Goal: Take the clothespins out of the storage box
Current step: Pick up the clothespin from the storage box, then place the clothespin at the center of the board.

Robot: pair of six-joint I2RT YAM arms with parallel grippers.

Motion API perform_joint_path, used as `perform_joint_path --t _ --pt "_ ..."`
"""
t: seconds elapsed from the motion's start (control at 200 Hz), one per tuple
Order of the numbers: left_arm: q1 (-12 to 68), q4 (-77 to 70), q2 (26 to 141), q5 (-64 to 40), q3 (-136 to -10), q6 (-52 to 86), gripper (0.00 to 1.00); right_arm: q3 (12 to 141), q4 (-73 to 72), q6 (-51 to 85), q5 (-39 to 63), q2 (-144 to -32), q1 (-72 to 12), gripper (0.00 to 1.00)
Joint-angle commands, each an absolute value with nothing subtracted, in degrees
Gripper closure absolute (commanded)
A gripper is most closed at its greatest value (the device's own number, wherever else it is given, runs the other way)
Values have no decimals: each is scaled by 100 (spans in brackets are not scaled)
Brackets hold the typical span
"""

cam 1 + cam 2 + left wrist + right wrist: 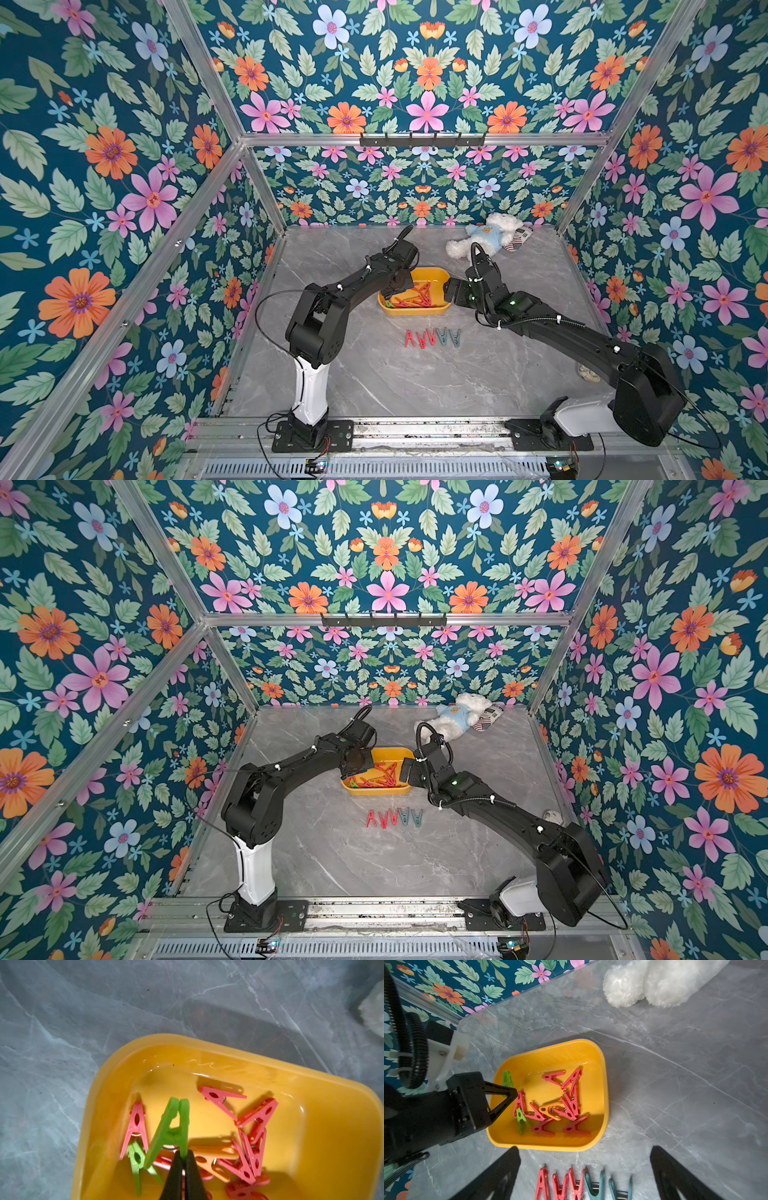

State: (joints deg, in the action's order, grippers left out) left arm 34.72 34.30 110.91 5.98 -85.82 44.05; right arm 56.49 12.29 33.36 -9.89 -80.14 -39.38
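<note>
Left gripper (184,1157) pinches a green clothespin (166,1132).
It points straight away from the fingers (174,1178). Right gripper (585,1148) is open, empty.

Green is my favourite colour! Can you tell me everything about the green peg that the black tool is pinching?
The green peg is bright, smooth plastic, shaped like a letter A: two flat legs joined in the middle, with a bit of metal spring showing. The left tool is shut on the end of one leg. The peg hangs over the yellow box, seemingly raised above the other pegs lying inside.
</note>
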Motion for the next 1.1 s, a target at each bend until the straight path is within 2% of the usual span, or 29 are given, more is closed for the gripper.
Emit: perform_joint_path --t 0.0,0.275,0.71,0.905,1.095 --pt "3571 3516 10742 786 -8358 4559 96 5639 930 3346 -713 -7972 -3945 1" --pt "3995 3448 9593 962 -7304 4794 96 5675 636 3339 -218 -8098 -3970 1" --pt "4870 3164 7915 1187 -5373 5470 97 5913 536 3298 -35 -8498 -4238 1" --pt "5062 2792 7699 1079 -4730 5589 97 5883 571 3329 -87 -8475 -4274 1" --pt "5064 2455 8072 879 -4615 5429 97 5779 626 3390 -170 -8380 -4323 1"
